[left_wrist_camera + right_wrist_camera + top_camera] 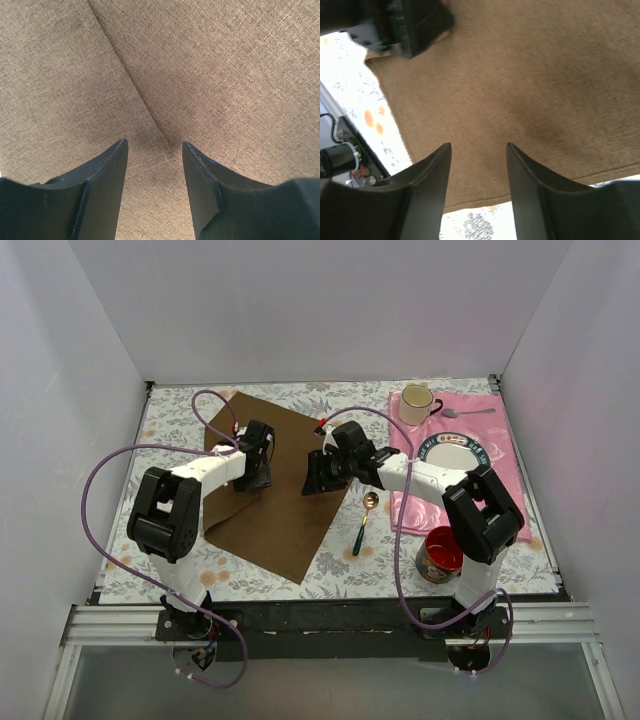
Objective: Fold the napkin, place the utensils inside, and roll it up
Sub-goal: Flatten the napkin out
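A brown square cloth napkin (283, 525) lies on the flowery tabletop (175, 420), a bit toward 9 o'clock from the middle, with one corner pointing to 6 o'clock and its left corner folded over toward the middle. The edge and tip of the folded corner show in the left wrist view. The left fingers (256, 476) are over the napkin near its 10 o'clock side. They are spread apart and hold nothing. The right fingers (313, 476) are over the napkin's 3 o'clock edge. They are spread apart too, with cloth and a strip of tabletop showing between them. I cannot tell if the left pair touches the cloth, but the right pair does not. The slim spoon with a gold bowl and dark blue-green handle (363, 525) lies on the tabletop just beside the napkin at 3 o'clock, not on it. At 2 o'clock is a shiny pink placemat (505, 465) with a plate (455, 452) on it.
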Controlling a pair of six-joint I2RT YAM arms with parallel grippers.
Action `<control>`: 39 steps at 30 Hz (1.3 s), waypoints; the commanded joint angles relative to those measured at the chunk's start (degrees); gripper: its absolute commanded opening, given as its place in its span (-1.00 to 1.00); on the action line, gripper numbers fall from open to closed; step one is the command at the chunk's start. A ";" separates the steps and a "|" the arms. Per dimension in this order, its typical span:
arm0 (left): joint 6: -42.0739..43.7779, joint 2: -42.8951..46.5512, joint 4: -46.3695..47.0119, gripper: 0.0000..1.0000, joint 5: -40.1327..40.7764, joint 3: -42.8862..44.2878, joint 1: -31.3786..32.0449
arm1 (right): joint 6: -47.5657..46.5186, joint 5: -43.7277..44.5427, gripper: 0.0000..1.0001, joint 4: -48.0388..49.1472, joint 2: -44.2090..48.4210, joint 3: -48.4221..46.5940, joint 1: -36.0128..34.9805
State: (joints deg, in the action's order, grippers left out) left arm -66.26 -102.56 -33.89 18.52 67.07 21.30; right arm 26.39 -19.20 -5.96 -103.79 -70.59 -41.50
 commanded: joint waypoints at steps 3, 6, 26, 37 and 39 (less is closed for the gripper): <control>-0.89 0.35 0.58 -0.15 -0.33 -0.53 0.85 | 0.15 1.36 0.08 1.56 -3.43 -0.43 0.98; -1.33 0.00 0.58 -0.21 0.46 -0.62 1.02 | 0.33 1.89 0.07 1.74 -4.66 -0.52 1.42; -3.43 1.92 -2.57 -1.00 8.53 -0.80 1.11 | 2.43 8.13 -0.06 1.04 -9.67 -3.41 2.91; -10.28 12.47 -9.17 -1.00 13.64 1.05 -5.28 | 2.70 13.04 -0.45 -1.78 -16.09 -9.04 6.07; -11.26 15.53 -9.61 -1.00 12.77 0.00 -9.15 | 1.56 14.01 -0.52 -3.53 -17.50 -11.49 7.65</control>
State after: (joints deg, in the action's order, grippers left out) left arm -73.84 -94.41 -40.07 26.65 66.50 19.03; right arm 29.82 -10.63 -6.07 -118.13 -78.02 -37.04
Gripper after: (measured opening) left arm 0.023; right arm 0.270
